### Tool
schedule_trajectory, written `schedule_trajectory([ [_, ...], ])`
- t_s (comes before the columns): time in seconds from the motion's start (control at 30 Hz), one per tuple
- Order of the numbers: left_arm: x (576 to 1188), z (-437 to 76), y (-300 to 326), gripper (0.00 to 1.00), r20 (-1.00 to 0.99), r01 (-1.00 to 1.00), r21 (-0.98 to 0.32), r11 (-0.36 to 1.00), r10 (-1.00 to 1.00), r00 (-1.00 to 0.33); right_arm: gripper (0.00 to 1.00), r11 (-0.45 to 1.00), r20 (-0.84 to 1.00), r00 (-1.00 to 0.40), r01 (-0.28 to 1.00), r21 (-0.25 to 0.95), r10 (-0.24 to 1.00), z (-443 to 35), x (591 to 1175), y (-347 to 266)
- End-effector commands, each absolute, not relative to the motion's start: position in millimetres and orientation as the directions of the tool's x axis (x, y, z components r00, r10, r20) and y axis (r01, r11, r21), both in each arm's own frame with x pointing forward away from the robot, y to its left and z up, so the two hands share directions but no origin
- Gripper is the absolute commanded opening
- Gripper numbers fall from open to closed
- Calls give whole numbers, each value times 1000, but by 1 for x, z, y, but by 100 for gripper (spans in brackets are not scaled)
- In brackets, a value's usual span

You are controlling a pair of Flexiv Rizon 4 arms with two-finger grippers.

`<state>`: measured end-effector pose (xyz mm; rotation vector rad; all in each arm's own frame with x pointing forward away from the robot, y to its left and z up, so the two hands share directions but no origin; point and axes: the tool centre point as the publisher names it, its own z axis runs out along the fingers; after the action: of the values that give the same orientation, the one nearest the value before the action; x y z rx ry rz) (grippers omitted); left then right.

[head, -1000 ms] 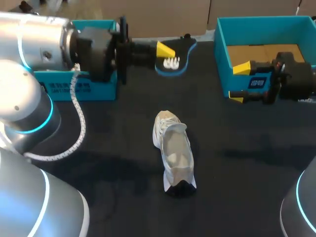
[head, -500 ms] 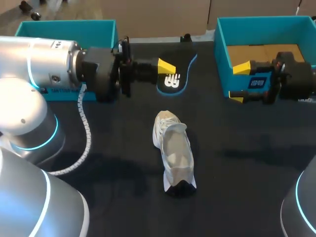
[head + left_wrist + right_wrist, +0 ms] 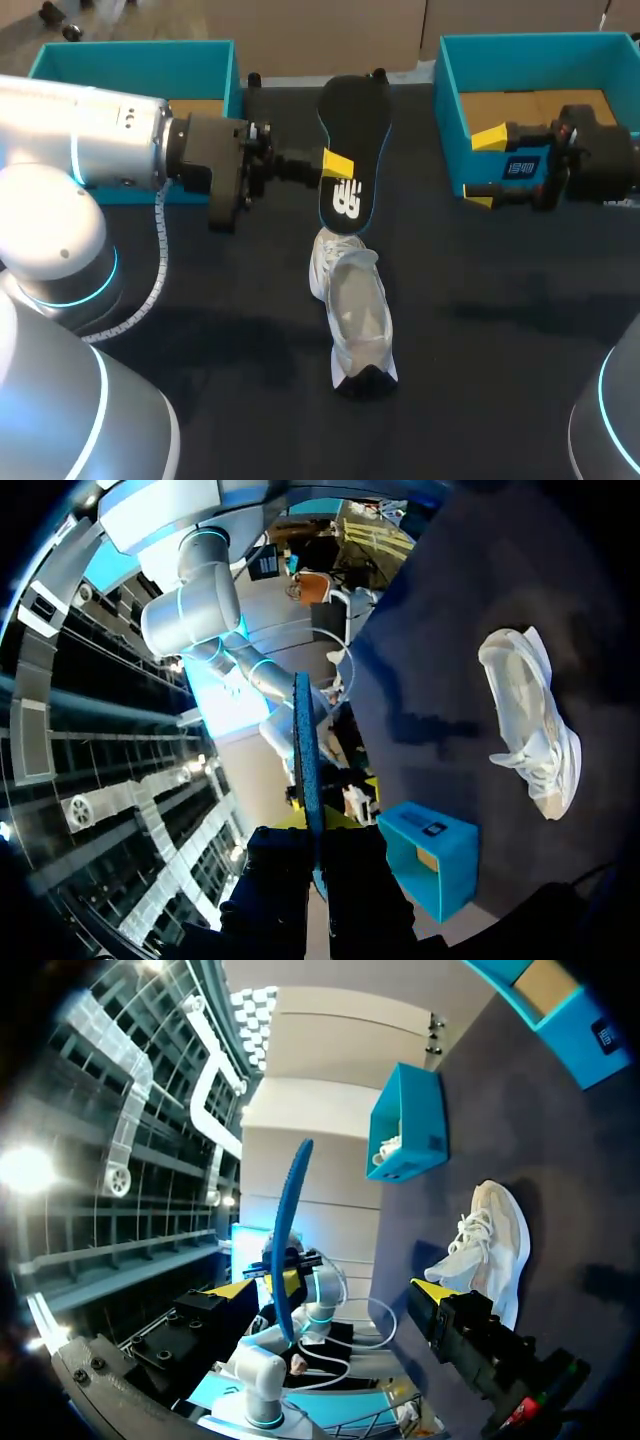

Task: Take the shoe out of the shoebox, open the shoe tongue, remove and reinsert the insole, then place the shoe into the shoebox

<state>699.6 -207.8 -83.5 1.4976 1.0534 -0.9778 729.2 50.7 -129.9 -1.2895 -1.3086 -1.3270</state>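
My left gripper [image 3: 338, 166] is shut on a black insole [image 3: 354, 130] with a blue rim, holding it by one edge above the table. The insole's near end hangs just above the toe of the white shoe [image 3: 354, 305], which lies on its sole mid-table. In the left wrist view the insole [image 3: 306, 755] shows edge-on between my fingers, with the shoe [image 3: 532, 720] off to one side. My right gripper [image 3: 484, 166] stands open and empty at the front wall of the right teal shoebox [image 3: 450, 110]. In the right wrist view the right gripper [image 3: 335, 1290] faces the insole [image 3: 290, 1225] and the shoe [image 3: 482, 1242].
A second teal box [image 3: 130, 58] stands at the back left, behind my left arm; in the right wrist view this box [image 3: 405, 1125] has something white inside. The right shoebox has a brown cardboard floor [image 3: 530, 105]. Dark tabletop [image 3: 500, 330] surrounds the shoe.
My left arm has moved down, and the insole has swung from pointing right to pointing away, its near end now over the shoe's toe. The right arm is still.
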Motion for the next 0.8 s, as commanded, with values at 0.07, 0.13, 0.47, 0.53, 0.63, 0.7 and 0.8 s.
schedule_trajectory([
  [0.07, 700, -83, -210, 0, -948, 955, 278, -101, 133, 290, 100, -96, 990, -110, 988, 118, 90, -131, 729, 52],
  [0.13, 700, -83, -210, 0, -948, 955, 278, -101, 133, 290, 100, -96, 990, -110, 988, 118, 90, -131, 729, 52],
  [0.47, 705, -105, -219, 0, -936, 956, 287, -67, 195, 294, 100, -96, 990, -110, 988, 118, 90, -131, 729, 52],
  [0.53, 705, -108, -220, 0, -929, 953, 297, -67, 210, 304, 100, -96, 990, -110, 988, 118, 90, -131, 729, 52],
  [0.63, 706, -113, -220, 0, -925, 949, 309, -62, 213, 315, 100, -96, 990, -110, 988, 118, 90, -131, 729, 52],
  [0.7, 706, -115, -220, 0, -926, 949, 311, -55, 208, 316, 100, -96, 990, -110, 988, 118, 90, -131, 729, 52],
  [0.8, 708, -120, -222, 0, -926, 948, 314, -50, 206, 317, 100, -90, 990, -110, 989, 118, 91, -132, 732, 56],
])
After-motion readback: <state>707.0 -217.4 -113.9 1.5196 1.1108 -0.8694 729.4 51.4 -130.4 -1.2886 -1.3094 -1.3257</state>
